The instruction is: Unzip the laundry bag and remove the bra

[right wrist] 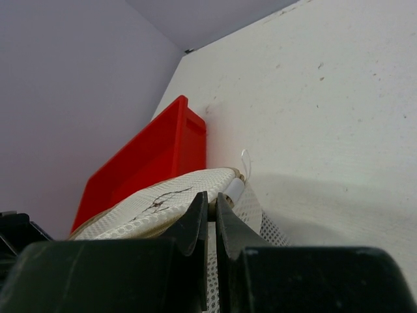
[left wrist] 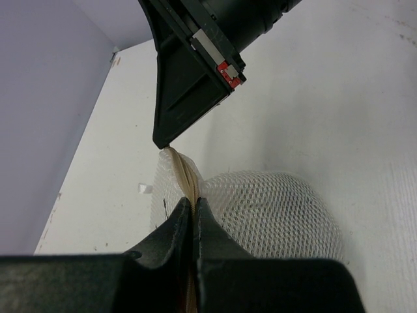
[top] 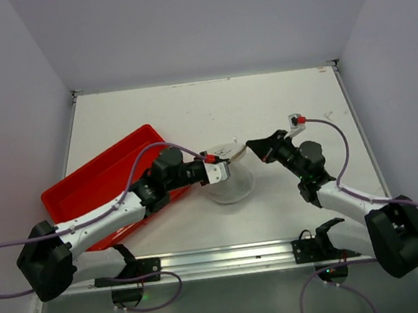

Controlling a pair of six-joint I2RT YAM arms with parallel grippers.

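The small round laundry bag of translucent white mesh (top: 232, 188) sat on the white worktop (top: 188, 113) between the two arms, just beside the near right corner of the red rectangular plastic tray (top: 98, 185). The left arm (top: 102, 219) reached over the tray's edge. The left jaws were pressed together on the beige zipper rim (left wrist: 186, 173), pinching that band where it stood up from the mesh.

The right arm (top: 344, 197) came in from the opposite side. The right jaws were likewise closed, nipping the edge of the circular mesh flap (right wrist: 163, 202) close to a small white tab (right wrist: 234, 189). In the left wrist view the tip of one right finger touched the same beige band just beyond the left jaws.

This two-sided hold probably served to anchor the limp bag. With one side pinned, a pull from the other would run the zipper instead of dragging the whole bag across the worktop.

The flap looked tilted up from the drum, but how far the zipper had opened could not be told.

The black bra did not show in any view. A thin dark mark (right wrist: 159, 199) lay under the flap's mesh, too slight to identify. The bra was presumably inside the laundry bag, so its removal looked not yet begun.
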